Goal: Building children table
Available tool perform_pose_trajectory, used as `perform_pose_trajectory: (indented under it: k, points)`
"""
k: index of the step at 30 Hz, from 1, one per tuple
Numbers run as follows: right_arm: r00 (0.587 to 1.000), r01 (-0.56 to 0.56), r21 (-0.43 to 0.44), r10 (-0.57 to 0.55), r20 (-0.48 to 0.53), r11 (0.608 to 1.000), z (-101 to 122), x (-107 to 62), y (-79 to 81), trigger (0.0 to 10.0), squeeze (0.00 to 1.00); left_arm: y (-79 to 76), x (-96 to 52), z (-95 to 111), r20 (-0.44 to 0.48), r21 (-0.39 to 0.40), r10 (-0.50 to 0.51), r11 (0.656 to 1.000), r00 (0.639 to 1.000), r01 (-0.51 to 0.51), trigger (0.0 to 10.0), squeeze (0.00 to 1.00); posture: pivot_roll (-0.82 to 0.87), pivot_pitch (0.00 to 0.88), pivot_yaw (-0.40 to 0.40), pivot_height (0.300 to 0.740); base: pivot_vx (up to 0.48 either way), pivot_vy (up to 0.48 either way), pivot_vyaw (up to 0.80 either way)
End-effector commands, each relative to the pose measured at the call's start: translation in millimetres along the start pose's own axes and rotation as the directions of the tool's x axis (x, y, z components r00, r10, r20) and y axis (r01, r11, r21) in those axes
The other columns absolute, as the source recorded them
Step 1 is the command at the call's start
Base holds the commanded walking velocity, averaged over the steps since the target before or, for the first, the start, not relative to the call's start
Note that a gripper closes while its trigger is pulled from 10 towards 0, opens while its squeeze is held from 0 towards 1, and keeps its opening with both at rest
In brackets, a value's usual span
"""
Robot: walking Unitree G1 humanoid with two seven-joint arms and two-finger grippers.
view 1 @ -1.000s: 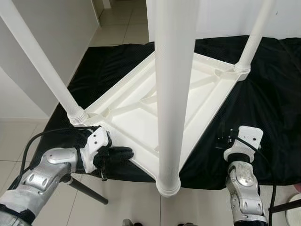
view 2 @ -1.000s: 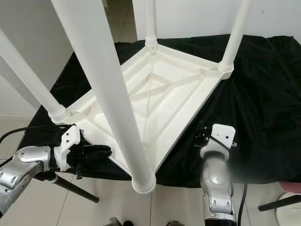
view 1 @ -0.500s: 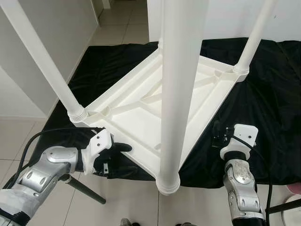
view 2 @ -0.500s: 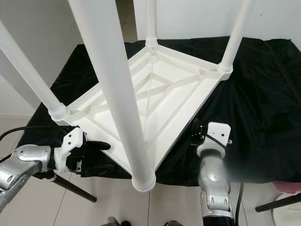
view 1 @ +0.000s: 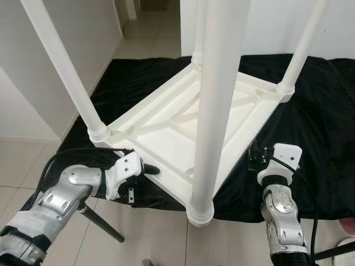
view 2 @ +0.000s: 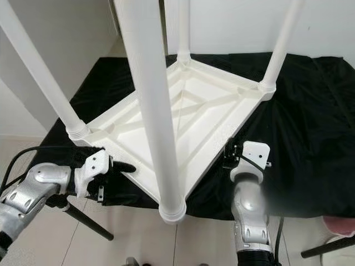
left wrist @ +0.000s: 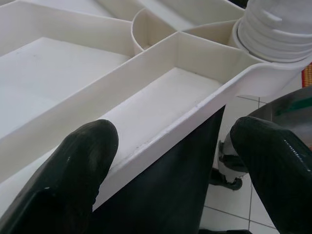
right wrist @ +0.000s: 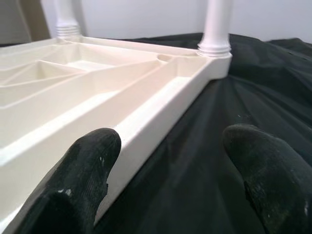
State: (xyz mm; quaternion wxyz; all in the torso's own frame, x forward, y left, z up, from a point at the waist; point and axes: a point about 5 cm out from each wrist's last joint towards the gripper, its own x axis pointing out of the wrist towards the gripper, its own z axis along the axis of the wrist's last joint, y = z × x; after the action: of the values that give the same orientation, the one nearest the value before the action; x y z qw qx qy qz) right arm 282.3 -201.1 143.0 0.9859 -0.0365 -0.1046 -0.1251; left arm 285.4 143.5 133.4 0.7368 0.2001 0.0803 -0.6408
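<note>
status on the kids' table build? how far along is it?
Done: the white tabletop lies upside down on the black cloth with all four legs standing in its corners, nearest leg included.

In hand: the left end effector and the right end effector are both open, the left straddling a tabletop edge and the right just outside one, near the closest corner.

Left: closing on the edges, then probably turning the table upright.

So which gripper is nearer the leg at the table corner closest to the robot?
Left. The left gripper sits open astride the table rim just beside that near leg. The right gripper is open at the adjoining rim, slightly farther off.
</note>
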Motion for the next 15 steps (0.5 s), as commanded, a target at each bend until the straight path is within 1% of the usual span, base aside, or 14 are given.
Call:
perform_pose_trajectory:
  k: [1,6,8,11,12,13,15]
  points:
    - [1.0,-0.002,0.0,0.002,-0.014,1.0,-4.3,-1.8,-0.7,10.0,0.0,1.9,-2.4,-12.6,-0.056,-0.036,0.036,0.999,0.998,-0.038,10.0,0.0,-0.04,0.078,0.085,0.74,0.0,0.0,0.0]
    - [1.0,0.0,0.002,0.0,-0.019,1.0,-6.0,-4.7,0.5,10.0,0.0,5.9,-1.3,-11.5,-0.052,-0.019,0.045,0.999,0.998,-0.046,10.0,0.0,-0.04,0.082,0.09,0.74,0.0,0.0,0.0]
    - [1.0,-0.001,0.006,0.001,-0.021,1.0,-6.7,-6.3,2.8,10.0,0.0,4.5,1.2,-14.5,-0.068,-0.008,0.022,1.0,0.997,-0.023,10.0,0.0,-0.04,0.083,0.091,0.74,0.0,0.0,0.0]
    - [1.0,-0.002,0.007,0.002,-0.022,1.0,-6.7,-6.4,3.2,10.0,0.0,4.0,1.9,-15.4,-0.072,-0.005,0.016,1.0,0.997,-0.016,10.0,0.0,-0.04,0.083,0.091,0.74,0.0,0.0,0.0]
    - [1.0,0.002,0.008,-0.002,-0.022,1.0,-6.8,-6.8,2.9,10.0,0.0,0.4,3.4,-20.7,-0.093,0.002,-0.019,1.0,0.995,0.019,10.0,0.0,-0.05,0.088,0.099,0.74,0.0,0.0,0.0]
    - [1.0,0.003,0.009,-0.003,-0.022,1.0,-6.9,-6.8,2.5,10.0,0.0,-0.6,3.8,-22.3,-0.099,-0.001,-0.032,0.999,0.995,0.033,10.0,0.0,-0.05,0.088,0.099,0.74,0.0,0.0,0.0]
    - [1.0,0.003,0.009,-0.003,-0.022,1.0,-6.9,-6.8,2.5,10.0,0.0,-0.6,3.8,-22.3,-0.099,-0.001,-0.032,0.999,0.995,0.033,10.0,0.0,-0.05,0.088,0.099,0.74,0.0,0.0,0.0]
